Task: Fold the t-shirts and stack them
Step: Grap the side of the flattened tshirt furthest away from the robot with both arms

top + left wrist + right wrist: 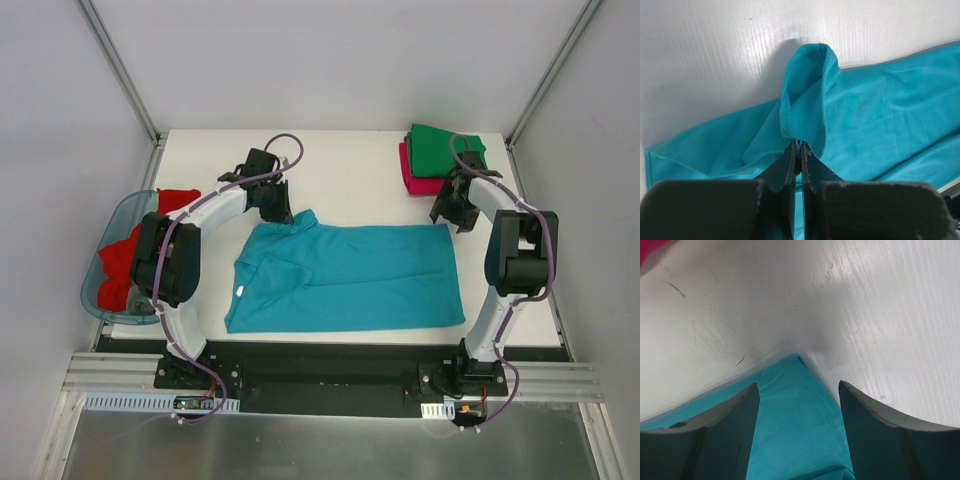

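On the left the red t-shirt (120,262) is sitting bunched in the blue basket (95,290), and the left gripper (799,146) is clamping tight on a raised fold at the far left corner of the teal t-shirt (350,275), which is lying spread across the middle of the table (350,165). Further right, the right gripper (799,387) is hanging with its fingers spread wide over that shirt's far right corner, with the green t-shirt (440,150) lying folded on the pink-red t-shirt (412,181) just behind.
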`<act>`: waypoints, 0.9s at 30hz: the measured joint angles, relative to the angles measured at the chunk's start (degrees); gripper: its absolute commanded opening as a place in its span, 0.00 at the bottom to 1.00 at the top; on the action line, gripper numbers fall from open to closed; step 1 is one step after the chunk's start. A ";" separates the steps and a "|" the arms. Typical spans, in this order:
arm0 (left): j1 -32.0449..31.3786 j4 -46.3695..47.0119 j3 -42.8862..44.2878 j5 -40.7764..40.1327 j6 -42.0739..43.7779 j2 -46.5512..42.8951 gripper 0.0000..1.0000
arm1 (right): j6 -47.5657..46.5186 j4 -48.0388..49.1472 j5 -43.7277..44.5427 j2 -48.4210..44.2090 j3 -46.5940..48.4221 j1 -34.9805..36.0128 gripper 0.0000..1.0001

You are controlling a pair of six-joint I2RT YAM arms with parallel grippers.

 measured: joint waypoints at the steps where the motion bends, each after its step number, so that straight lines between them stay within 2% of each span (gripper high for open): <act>1: -0.02 0.48 -0.28 0.02 -0.02 -0.22 0.00 | -0.04 -0.20 0.00 0.48 0.13 -0.07 0.64; 8: -0.33 1.81 -1.75 0.17 -0.09 -0.39 0.00 | -0.94 -1.03 -0.17 4.22 1.31 -0.20 0.50; 17: -0.33 2.23 -3.10 0.42 -0.07 -0.39 0.00 | -1.88 -1.25 -0.28 4.72 1.90 -0.20 0.53; 27: -0.33 2.21 -5.35 0.33 -0.04 -1.36 0.00 | -2.54 -1.07 -0.87 6.56 4.68 -0.31 0.48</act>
